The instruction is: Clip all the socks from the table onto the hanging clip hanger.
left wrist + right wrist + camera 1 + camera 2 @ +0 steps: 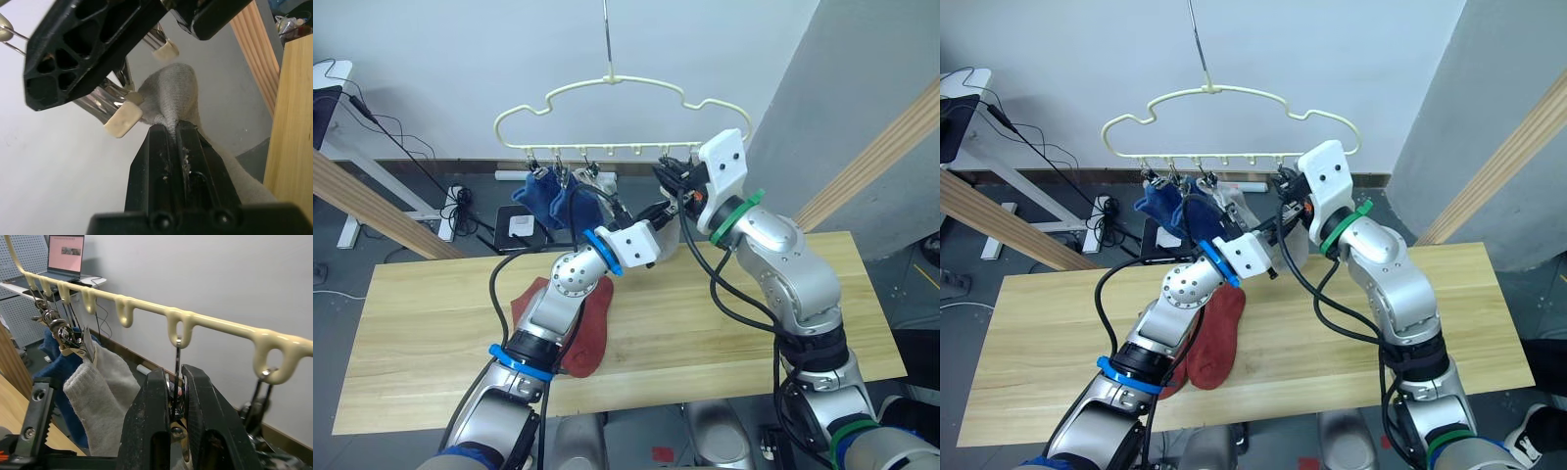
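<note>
Left pincer [173, 128] is closed on a fold of light grey sock [172, 95], soft ribbed knit, held up just beside a metal clip [122, 117] w/ cream pads under the clip hanger [617, 108]. Rest of that sock drapes down behind the pincer fingers.

Right pincer [176, 396] is raised to the hanger's lower bar, its two black fingers squeezing a metal clip [177, 404] that hangs by a thin wire from one of the loops; closed on it.

Hanger: thin pale-yellow wire, wavy cloud-like outline, long hook going up, row of small loops along the bottom bar w/ clips dangling. It hangs above the bench's far edge, roughly mid-length.

Already clipped toward the hanger's left end: two blue socks [553, 199], hanging side by side, and next to them another light grey sock [100, 401], toe down, seen in the right wrist view just beside the blue ones.

Two rust-red socks [1212, 338] lie flat on the bench [431, 323], overlapping each other, near the front edge and left of centre, partly under the left forearm. Bench is a long light-wood plank top w/ visible grain.
</note>
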Controlling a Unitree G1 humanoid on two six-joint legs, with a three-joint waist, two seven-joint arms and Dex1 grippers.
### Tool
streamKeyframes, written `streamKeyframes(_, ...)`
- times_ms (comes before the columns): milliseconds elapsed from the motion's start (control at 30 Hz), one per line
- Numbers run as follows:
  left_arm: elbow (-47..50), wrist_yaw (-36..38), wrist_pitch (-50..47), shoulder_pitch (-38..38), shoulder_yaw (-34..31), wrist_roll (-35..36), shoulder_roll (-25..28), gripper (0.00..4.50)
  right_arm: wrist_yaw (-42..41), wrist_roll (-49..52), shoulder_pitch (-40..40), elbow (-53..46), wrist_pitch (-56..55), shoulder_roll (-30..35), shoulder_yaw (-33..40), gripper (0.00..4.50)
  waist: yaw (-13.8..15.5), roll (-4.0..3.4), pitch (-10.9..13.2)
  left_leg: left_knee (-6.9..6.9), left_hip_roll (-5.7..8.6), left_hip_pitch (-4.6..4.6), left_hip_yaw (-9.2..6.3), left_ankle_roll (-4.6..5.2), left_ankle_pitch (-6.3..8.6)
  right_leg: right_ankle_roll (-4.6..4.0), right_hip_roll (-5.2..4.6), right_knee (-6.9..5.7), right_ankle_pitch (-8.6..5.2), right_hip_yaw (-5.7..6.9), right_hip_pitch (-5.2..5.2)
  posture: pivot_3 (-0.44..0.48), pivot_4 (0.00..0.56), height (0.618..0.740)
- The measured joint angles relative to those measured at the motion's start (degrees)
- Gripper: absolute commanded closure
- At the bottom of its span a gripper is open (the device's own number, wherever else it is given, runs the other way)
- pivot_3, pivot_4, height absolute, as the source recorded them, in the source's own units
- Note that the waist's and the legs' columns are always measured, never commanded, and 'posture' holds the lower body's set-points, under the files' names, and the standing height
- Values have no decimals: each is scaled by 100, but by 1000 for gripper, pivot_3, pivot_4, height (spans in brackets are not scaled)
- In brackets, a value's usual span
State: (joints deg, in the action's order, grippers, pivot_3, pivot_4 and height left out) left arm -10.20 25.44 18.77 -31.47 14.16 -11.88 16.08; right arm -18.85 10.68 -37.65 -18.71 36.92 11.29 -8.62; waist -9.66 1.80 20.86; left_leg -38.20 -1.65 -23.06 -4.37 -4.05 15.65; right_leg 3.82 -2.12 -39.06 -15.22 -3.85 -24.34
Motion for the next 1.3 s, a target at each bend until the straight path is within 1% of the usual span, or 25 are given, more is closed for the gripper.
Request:
streamKeyframes(433,170,-114,-86,11,-78,-7,59,4500,-117,-305,31,2,-393,152,-210,4392,5,0,0,1,0,0,0,0,0,0,0,1,0,0,0,-239,324,733)
streamKeyframes(667,169,-176,-88,10,-102,-56,63,4500,-147,-416,33,4,-413,167,-218,4392,13,0,0,1,0,0,0,0,0,0,0,1,0,0,0,-233,320,733)
streamKeyframes(733,169,-203,-88,10,-101,-58,63,4500,-142,-421,33,3,-405,148,-213,3640,13,0,0,1,0,0,0,0,0,0,0,1,0,0,0,-234,318,733)
streamKeyframes(767,168,-217,-88,9,-101,-59,63,4500,-136,-418,33,4,-395,127,-204,3419,13,0,0,1,0,0,0,0,0,0,0,1,0,0,0,-234,318,733)
streamKeyframes(933,168,-238,-82,-26,-104,-60,63,4500,-105,-314,38,4,-201,27,-118,1561,14,0,0,1,0,0,0,0,0,0,0,0,0,0,0,-235,318,733)
streamKeyframes(967,168,-238,-82,-30,-104,-60,63,4500,-106,-276,38,3,-145,7,-100,1283,14,0,0,1,0,0,0,0,0,0,0,0,0,0,0,-235,318,733)
streamKeyframes(1067,166,-239,-78,-35,-104,-60,63,4500,-124,-130,46,-63,99,-18,33,1283,14,0,0,1,0,-1,0,0,0,0,0,1,0,0,0,-234,320,733)
streamKeyframes(1167,160,-240,-78,-43,-105,-59,61,4500,-244,99,128,-367,316,63,140,1283,16,0,0,2,0,-1,-2,0,0,0,0,2,0,1,0,-236,322,733)
streamKeyframes(1300,137,-239,-106,-73,-116,-27,31,4500,-563,615,460,-1011,770,427,309,1283,25,0,0,1,1,-4,-3,0,0,0,-1,5,0,2,0,-249,328,733)
